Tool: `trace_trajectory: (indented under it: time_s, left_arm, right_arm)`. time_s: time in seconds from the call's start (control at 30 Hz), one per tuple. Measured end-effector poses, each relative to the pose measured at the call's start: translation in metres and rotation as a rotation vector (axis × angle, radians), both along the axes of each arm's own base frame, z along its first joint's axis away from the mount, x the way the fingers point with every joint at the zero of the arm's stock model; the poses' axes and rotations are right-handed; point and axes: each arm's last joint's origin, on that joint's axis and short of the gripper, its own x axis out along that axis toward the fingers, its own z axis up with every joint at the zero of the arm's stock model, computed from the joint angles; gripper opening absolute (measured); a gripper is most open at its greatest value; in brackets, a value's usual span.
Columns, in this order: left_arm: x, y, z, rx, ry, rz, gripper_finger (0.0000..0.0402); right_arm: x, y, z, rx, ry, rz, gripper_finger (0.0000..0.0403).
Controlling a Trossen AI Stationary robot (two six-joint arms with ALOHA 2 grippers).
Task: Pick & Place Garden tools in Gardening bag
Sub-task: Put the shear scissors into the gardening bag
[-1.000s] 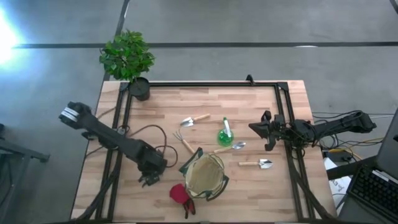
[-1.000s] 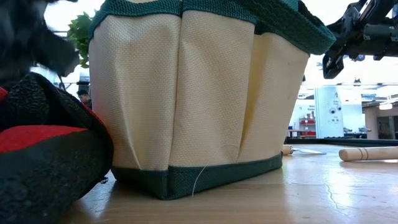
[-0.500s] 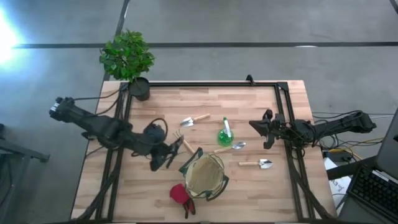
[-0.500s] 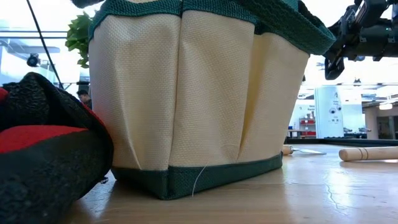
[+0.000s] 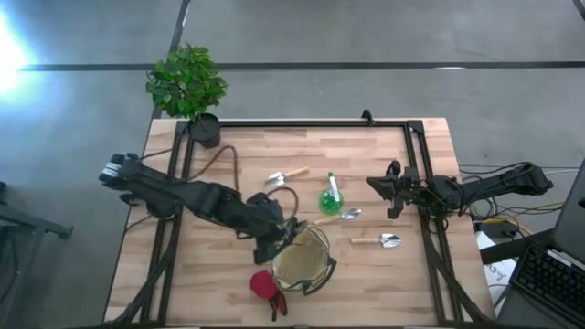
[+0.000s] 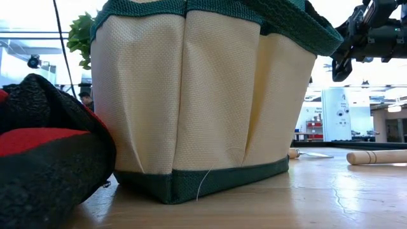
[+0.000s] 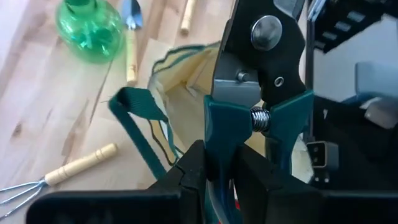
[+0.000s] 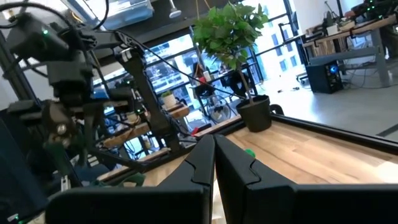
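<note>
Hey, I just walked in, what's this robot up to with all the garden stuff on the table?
It is packing garden tools into the gardening bag. The left gripper holds the pruning shears by their handles at the bag's rim, not yet let go. The right gripper waits shut over the table's right side. Three trowels, the hand rake, the green spray bottle and the red glove lie outside the bag.

Just ahead of the left gripper, the gardening bag mouth gapes clear; its strap and the rake flank the approach.
</note>
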Motion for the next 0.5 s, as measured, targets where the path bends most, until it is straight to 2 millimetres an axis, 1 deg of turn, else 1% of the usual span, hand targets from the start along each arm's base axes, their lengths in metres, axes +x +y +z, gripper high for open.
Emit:
trace_trajectory:
  time_s: [0.17,0.33,0.5]
  left_arm:
    - [0.015,-0.006,-0.008,-0.023,0.033,-0.033,0.0056]
    - [0.022,-0.005,-0.015,-0.027,0.057,-0.030,0.0056]
    - [0.026,-0.001,-0.018,-0.033,0.062,-0.011,0.0056]
  right_arm:
    - [0.000,0.000,0.000,-0.001,0.001,0.002,0.0008]
    - [0.000,0.000,0.000,-0.001,0.002,0.002,0.0008]
    - [0.000,0.000,0.000,-0.001,0.002,0.002,0.0008]
